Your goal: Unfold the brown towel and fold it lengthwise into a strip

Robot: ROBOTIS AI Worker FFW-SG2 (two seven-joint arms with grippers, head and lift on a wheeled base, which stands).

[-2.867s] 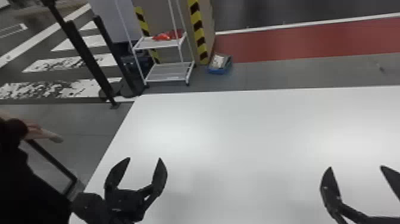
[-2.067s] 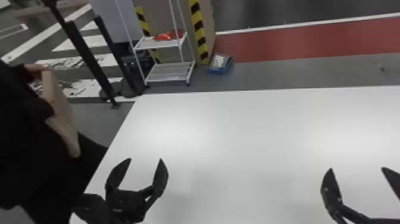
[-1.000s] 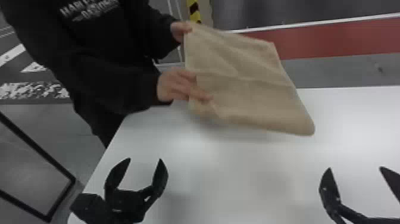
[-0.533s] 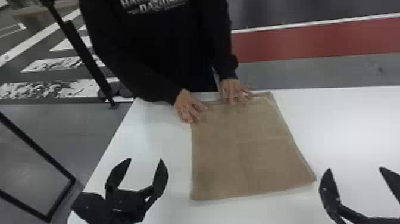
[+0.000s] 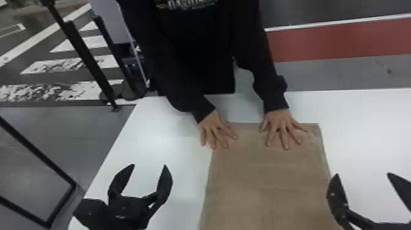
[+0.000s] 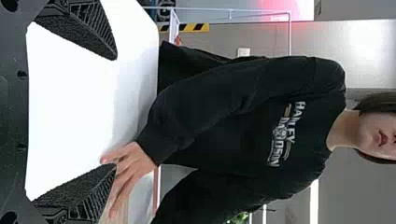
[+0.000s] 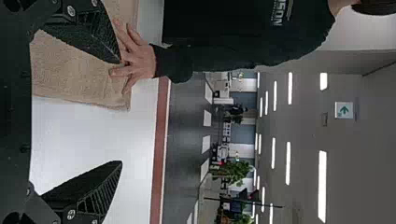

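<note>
The brown towel (image 5: pixel 266 177) lies flat on the white table between the two grippers in the head view, running down to the bottom edge. A person's two hands (image 5: pixel 283 127) press on its far end. My left gripper (image 5: pixel 149 166) stands open over bare table, left of the towel. My right gripper (image 5: pixel 362 174) is open too, its left finger close to the towel's right edge. In the left wrist view the left gripper (image 6: pixel 116 112) holds nothing between its spread fingers. In the right wrist view, part of the towel (image 7: pixel 70 74) lies behind one finger of the right gripper (image 7: pixel 121 112).
The person in a black top leans over the far edge of the white table (image 5: pixel 367 122). Black posts (image 5: pixel 88 65) stand on the floor beyond the table's far left corner, and a black frame (image 5: pixel 36 153) is at the left.
The person brought the towel in from the left and laid it on the table. Since half a second ago, towel and hands have shifted right and nearer. Both grippers have kept still.
</note>
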